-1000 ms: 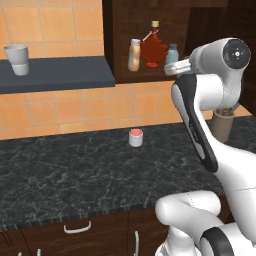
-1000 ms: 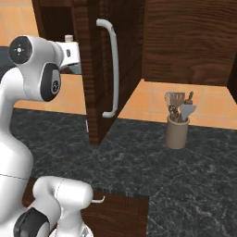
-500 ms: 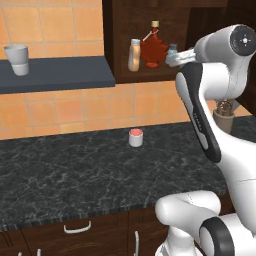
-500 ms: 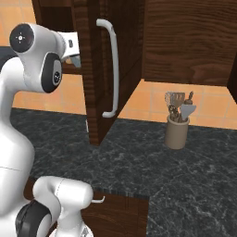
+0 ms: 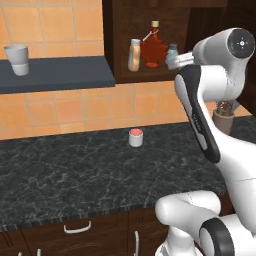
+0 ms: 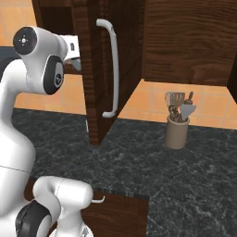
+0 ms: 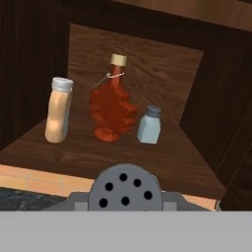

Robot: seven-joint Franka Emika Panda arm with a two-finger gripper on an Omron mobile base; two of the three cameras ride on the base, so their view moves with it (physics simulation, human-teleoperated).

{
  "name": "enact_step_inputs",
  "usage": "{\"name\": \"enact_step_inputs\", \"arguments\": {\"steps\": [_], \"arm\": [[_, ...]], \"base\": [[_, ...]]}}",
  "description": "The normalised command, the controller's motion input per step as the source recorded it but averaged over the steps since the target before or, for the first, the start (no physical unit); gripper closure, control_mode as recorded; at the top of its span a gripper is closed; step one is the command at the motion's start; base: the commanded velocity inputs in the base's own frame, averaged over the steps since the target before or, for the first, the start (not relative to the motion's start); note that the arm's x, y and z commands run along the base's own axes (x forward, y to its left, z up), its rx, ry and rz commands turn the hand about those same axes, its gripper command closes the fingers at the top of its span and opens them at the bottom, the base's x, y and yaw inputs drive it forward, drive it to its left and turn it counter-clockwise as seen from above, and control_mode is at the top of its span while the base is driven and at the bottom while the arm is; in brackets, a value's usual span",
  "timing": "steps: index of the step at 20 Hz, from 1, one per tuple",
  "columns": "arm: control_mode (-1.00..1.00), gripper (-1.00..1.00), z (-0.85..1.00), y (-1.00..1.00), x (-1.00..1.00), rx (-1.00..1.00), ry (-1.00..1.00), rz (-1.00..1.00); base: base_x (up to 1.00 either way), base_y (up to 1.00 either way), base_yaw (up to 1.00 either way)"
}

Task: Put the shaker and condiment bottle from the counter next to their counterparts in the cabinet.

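We carried the shaker [image 7: 125,191] up to the mouth of the cabinet [image 5: 119,45], its perforated grey cap sitting at the bottom of the hand view between the tips of the claw [image 7: 125,199], which was closed on it. Inside the cabinet, the syrup bottle [image 7: 112,102] served as our marker: the condiment bottle [image 7: 58,110] stood just to its left on the shelf, already delivered, and the second shaker [image 7: 149,125] stood just to its right, close against the bottle's base. In the left base view the claw [image 5: 176,61] hovered just right of the syrup bottle [image 5: 153,47], at the cabinet's front edge.

Compared with a second earlier, the arm's upper joint had risen and swung right in the left base view, and the claw had edged nearer the shelf. We judged that half the job was done, and that what remained was to set the held shaker down on the bare shelf in front of or beside its twin without knocking the syrup bottle. On the tabletop [image 5: 65,170] below the cabinet, a white jar with a red lid [image 5: 135,137] stood alone.
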Motion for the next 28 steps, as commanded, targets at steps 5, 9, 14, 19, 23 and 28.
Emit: {"name": "enact_step_inputs", "arguments": {"steps": [5,9,14,19,23,28], "arm": [[-1.0,1.0,-0.15,0.0,0.2,0.0,-0.02,0.0],[-1.0,1.0,-0.02,0.0,0.26,0.0,0.0,0.0],[-1.0,1.0,0.0,0.0,0.28,0.0,0.0,0.0],[-1.0,1.0,0.0,0.0,0.3,0.0,0.0,0.0],[-1.0,1.0,0.0,0.0,0.26,0.0,0.0,0.0],[-1.0,1.0,0.0,0.0,0.28,0.0,0.0,0.0]], "base": [[0.0,0.0,0.0],[0.0,0.0,0.0],[0.0,0.0,0.0],[0.0,0.0,0.0],[0.0,0.0,0.0],[0.0,0.0,0.0]]}}
